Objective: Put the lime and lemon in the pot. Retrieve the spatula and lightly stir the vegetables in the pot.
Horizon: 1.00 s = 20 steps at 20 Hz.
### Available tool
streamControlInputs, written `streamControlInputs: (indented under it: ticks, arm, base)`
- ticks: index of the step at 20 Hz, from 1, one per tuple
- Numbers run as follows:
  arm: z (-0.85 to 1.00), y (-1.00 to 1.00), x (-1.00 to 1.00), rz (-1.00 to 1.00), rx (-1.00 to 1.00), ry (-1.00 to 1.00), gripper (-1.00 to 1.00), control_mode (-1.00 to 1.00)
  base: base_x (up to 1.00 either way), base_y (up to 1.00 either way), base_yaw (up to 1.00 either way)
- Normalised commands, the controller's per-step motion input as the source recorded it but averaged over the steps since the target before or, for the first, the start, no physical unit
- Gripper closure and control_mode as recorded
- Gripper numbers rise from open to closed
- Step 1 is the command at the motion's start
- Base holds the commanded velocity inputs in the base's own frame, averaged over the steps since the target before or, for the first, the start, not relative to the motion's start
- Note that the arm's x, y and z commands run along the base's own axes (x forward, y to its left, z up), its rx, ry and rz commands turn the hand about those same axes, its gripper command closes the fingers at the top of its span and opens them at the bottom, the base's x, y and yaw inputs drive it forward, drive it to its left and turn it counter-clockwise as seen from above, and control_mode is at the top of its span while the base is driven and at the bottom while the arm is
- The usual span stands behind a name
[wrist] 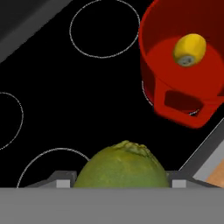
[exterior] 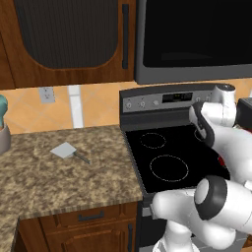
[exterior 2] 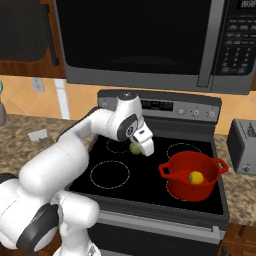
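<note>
Green lime (wrist: 123, 165) pinched in end effector (exterior 2: 137, 148) above the stove; red pot (exterior 2: 186, 186), lemon (exterior 2: 196, 177) inside, sits ahead and right. Best carry until centred over the rim, release low.

I see the small round green lime (wrist: 121, 165) at the hand view's bottom centre. The bright yellow lemon (wrist: 189, 49) lies inside the squat red two-handled pot (wrist: 153, 78), upper right. The pale grey flat-bladed spatula (exterior: 68, 151) lies left of centre in the left base view.
</note>
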Motion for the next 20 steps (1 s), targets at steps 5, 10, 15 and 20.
streamControlInputs:
  ticks: [5, 10, 15, 20]
  arm:
    - [0.02, -1.0, 0.06, -0.04, 0.0, 0.0, 1.0, -1.0]
    - [-0.03, -1.0, 0.0, -0.01, 0.0, 0.0, 1.0, -1.0]
    - [-0.26, -0.85, 0.18, 0.0, 0.0, 0.0, 1.0, -1.0]
    - [-0.56, -0.44, 0.18, 0.0, 0.0, 0.0, 1.0, -1.0]
  base:
    - [0.0, 0.0, 0.0]
    - [0.0, 0.0, 0.0]
    - [0.0, 0.0, 0.0]
    - [0.0, 0.0, 0.0]
